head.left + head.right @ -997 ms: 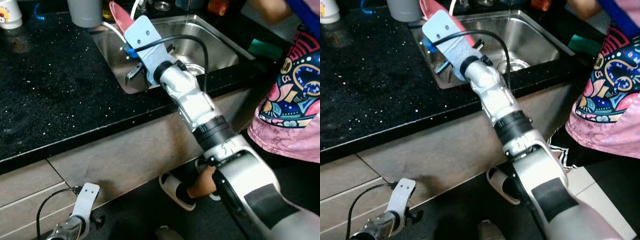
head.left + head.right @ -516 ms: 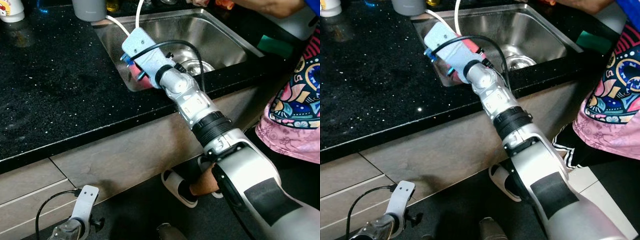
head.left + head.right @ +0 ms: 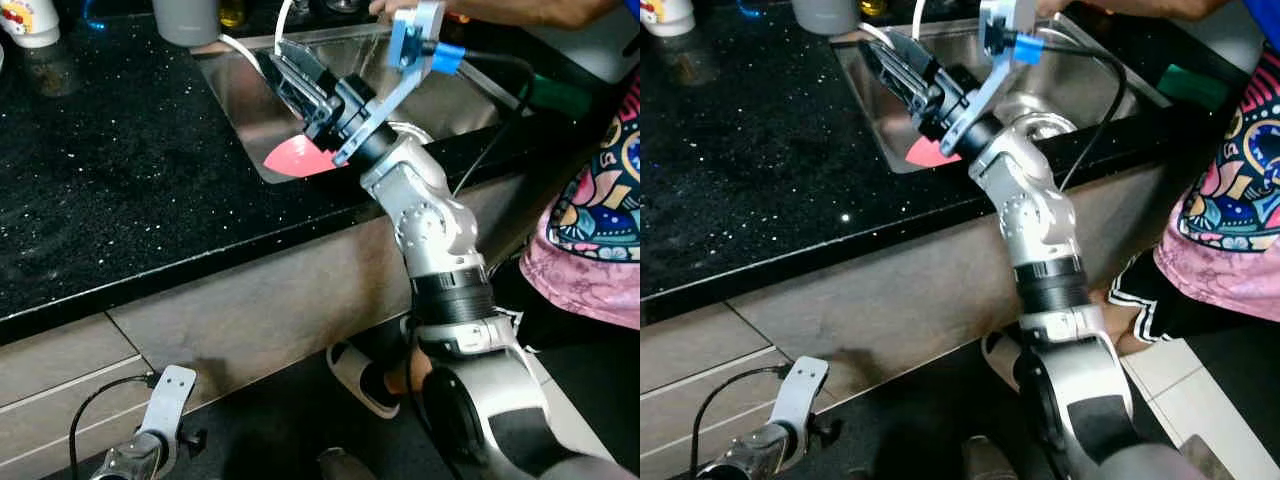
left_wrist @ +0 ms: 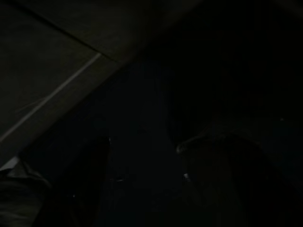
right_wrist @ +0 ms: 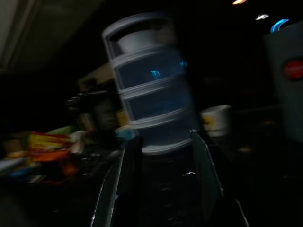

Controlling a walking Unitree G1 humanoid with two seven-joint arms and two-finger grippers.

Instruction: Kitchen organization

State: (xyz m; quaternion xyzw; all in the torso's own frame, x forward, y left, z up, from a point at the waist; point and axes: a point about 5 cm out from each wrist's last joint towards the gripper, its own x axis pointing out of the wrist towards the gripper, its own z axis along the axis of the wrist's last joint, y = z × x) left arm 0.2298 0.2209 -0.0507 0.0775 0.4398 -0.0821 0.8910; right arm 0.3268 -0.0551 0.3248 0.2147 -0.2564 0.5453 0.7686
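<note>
Sink (image 3: 250,110) holds pink plate (image 3: 298,157); right gripper (image 3: 288,72) parted (wrist view: stacked container (image 5: 150,85)).

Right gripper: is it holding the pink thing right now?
No. The right gripper is open and raised over the sink, with the pink thing lying below it.

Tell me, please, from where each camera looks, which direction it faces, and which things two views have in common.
Left eye view: on the head, facing down at the black counter, the sink and the right gripper.
Right eye view: beside it, same scene; left gripper low.
Left wrist view: very dark, facing floor and cabinet.
Right wrist view: along its fingers, facing a tiered container.
Both eye views share the pink item.
</note>
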